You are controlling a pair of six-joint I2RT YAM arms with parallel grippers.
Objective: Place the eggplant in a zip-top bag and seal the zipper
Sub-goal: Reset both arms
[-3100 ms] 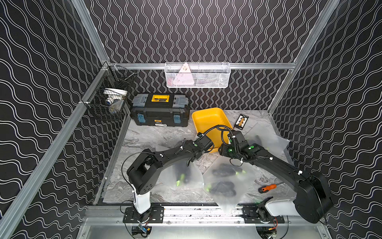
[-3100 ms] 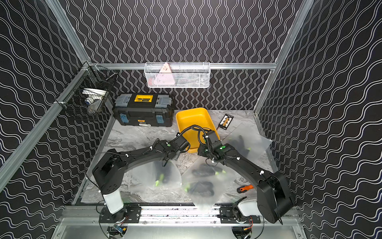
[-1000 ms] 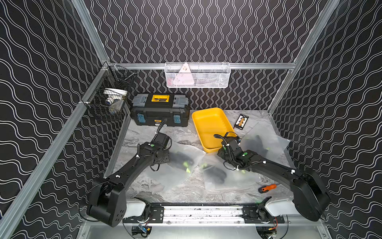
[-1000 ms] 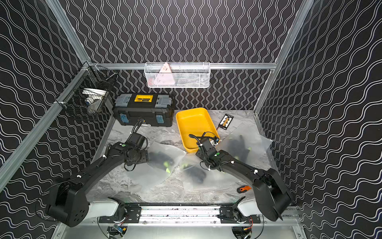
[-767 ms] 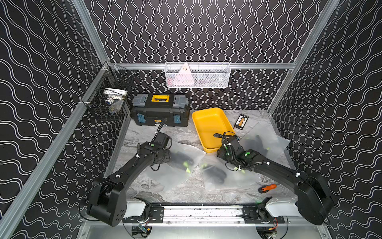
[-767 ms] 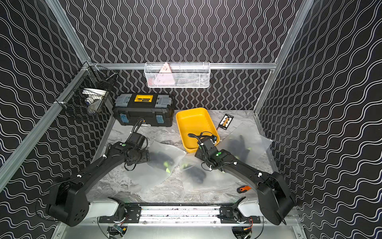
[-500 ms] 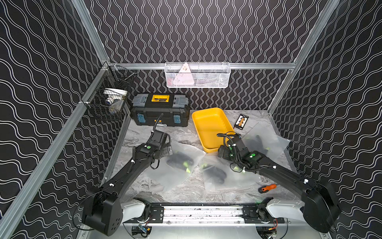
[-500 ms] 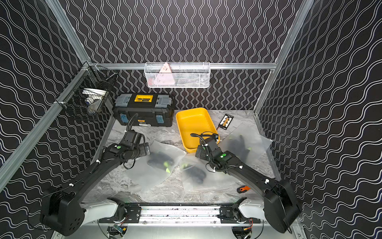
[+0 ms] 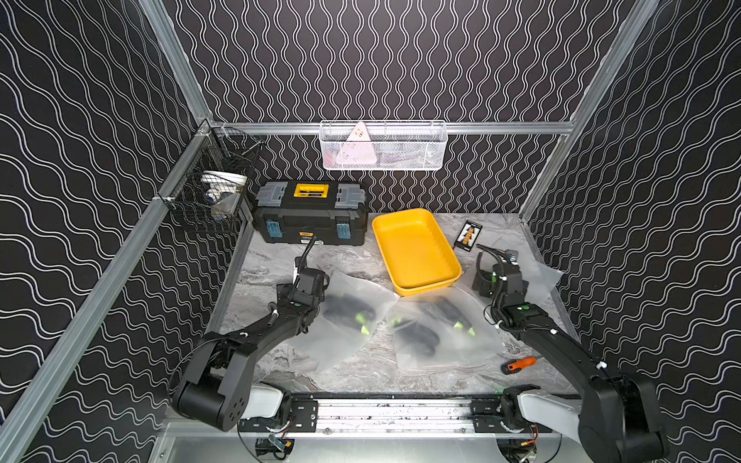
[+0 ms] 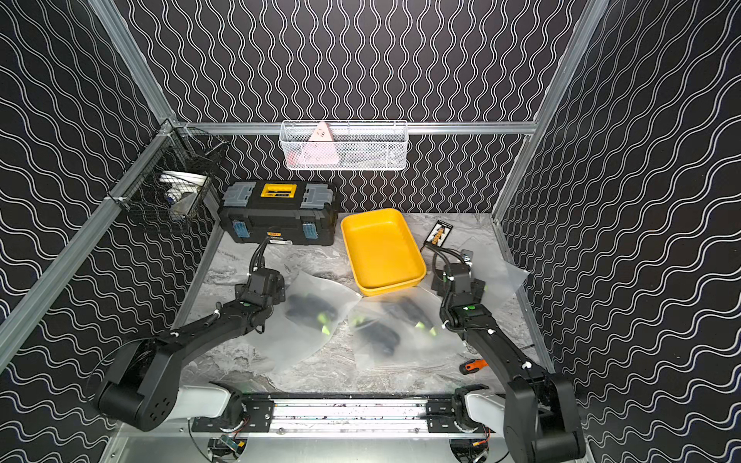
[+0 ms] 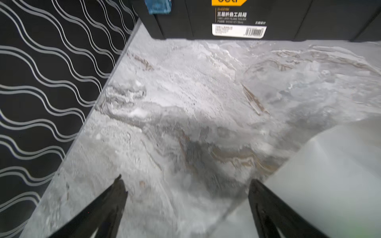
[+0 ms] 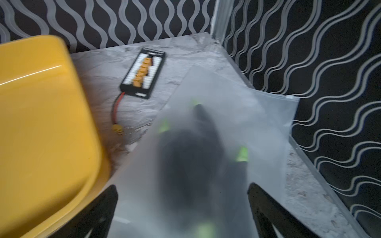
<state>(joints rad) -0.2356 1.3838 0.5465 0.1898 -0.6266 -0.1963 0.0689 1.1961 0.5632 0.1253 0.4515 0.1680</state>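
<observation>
Three frosted zip-top bags lie flat on the marble table, each with dark eggplant inside. The left bag holds an eggplant with green stems. The middle bag holds two eggplants. The third bag lies at the back right, and in the right wrist view it shows blurred dark eggplants. My left gripper hovers open over bare table at the left bag's far-left corner. My right gripper hovers open over the third bag, holding nothing.
A yellow tray stands at the back middle, close to my right gripper. A black toolbox sits behind my left gripper. A connector board lies at the back right, an orange-handled screwdriver at the front right. Wire baskets hang on the walls.
Both grippers have opened fully. The left has moved left off its bag toward the left wall. The right has swung from the middle bag to the back right bag.
</observation>
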